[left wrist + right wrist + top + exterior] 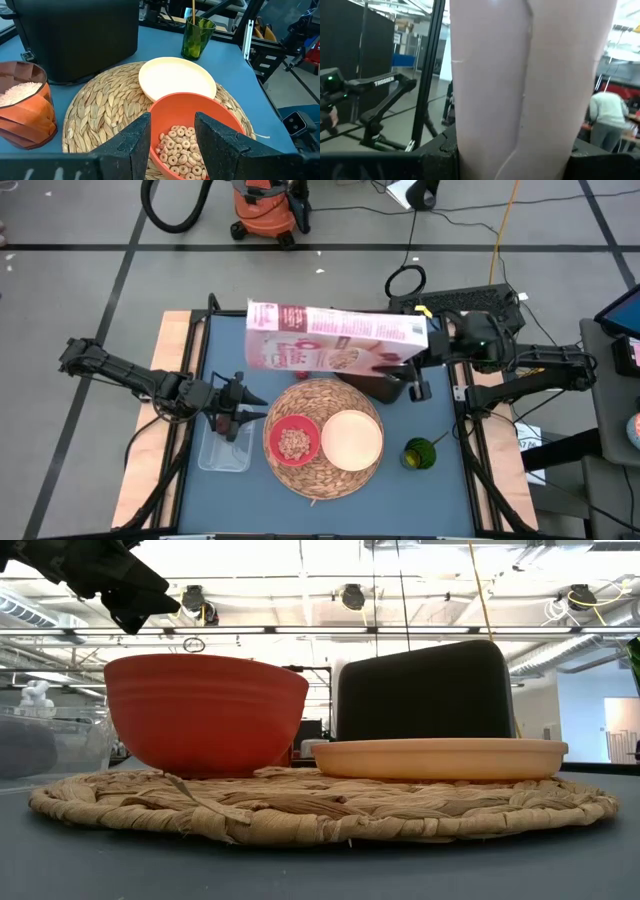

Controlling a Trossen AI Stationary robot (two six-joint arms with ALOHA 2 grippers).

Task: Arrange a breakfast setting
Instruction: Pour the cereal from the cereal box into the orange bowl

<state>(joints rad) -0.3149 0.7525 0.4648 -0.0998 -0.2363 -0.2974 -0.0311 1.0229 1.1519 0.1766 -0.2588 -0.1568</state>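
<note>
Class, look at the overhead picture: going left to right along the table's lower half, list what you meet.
Clear plastic tray → left claw → red bowl holding cereal → cream plate, both on the woven mat → green cup.

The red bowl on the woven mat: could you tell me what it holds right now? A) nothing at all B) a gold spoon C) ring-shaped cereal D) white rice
C: the left wrist view looks at a slant into the red bowl and shows small tan cereal rings in it, and the high view shows the same brownish filling beside the bare cream plate on the woven mat.
</note>
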